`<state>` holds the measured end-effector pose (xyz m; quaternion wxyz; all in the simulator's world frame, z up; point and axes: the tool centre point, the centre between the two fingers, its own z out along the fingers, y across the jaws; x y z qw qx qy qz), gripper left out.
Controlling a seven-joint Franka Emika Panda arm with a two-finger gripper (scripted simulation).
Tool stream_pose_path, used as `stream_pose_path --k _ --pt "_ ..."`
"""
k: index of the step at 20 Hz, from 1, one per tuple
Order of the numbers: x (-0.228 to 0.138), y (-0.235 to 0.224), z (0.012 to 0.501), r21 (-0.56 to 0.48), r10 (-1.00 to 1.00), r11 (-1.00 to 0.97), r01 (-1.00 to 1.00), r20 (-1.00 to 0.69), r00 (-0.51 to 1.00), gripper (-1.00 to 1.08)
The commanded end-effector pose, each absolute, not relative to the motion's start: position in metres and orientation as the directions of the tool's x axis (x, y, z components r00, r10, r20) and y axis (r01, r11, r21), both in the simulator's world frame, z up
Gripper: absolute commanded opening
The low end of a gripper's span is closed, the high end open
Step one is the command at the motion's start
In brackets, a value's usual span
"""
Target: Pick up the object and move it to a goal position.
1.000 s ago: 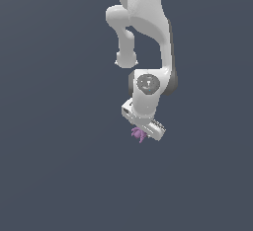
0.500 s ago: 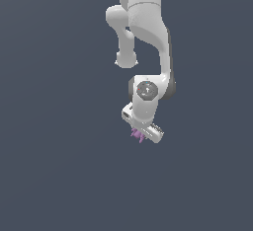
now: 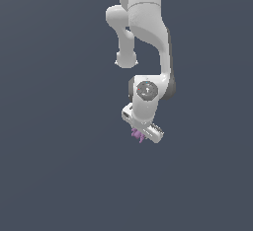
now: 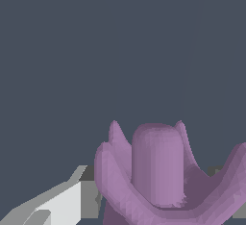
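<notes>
The object [image 3: 138, 135] is a small purple lump with curved lobes, showing just below the white hand of the arm in the exterior view. My gripper [image 3: 140, 135] is shut on it, and the hand hides most of it there. In the wrist view the object [image 4: 161, 176] fills the lower part of the picture, with a rounded central stub and claw-like lobes curling up on both sides. One white and grey finger [image 4: 62, 202] presses against its side. The other finger is mostly hidden behind the purple lobes.
The white arm [image 3: 146, 32] reaches down from the top of the exterior view. Around it is only a flat, dark grey-blue surface [image 3: 59, 166], with no other objects or edges showing.
The arm has shifted slightly downward. The grip on the object is new.
</notes>
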<state>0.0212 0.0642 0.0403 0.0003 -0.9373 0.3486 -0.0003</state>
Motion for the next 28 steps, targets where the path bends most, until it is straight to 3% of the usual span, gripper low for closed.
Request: stream_pose_path --k 1,7,19,28 --pt "0.021 0.064 0.042 -0.001 -0.654 -0.757 -0.654 0.0 0.757 -1.0" --pt "0.023 0.063 0.063 -0.001 -0.654 -0.757 -0.654 0.0 0.757 -1.0" --pt "0.03 0.06 0.15 0.0 -0.654 -0.756 -0.654 0.0 0.756 -1.0" --pt "0.033 0.06 0.164 0.0 -0.654 -0.756 -0.654 0.0 0.756 -1.0"
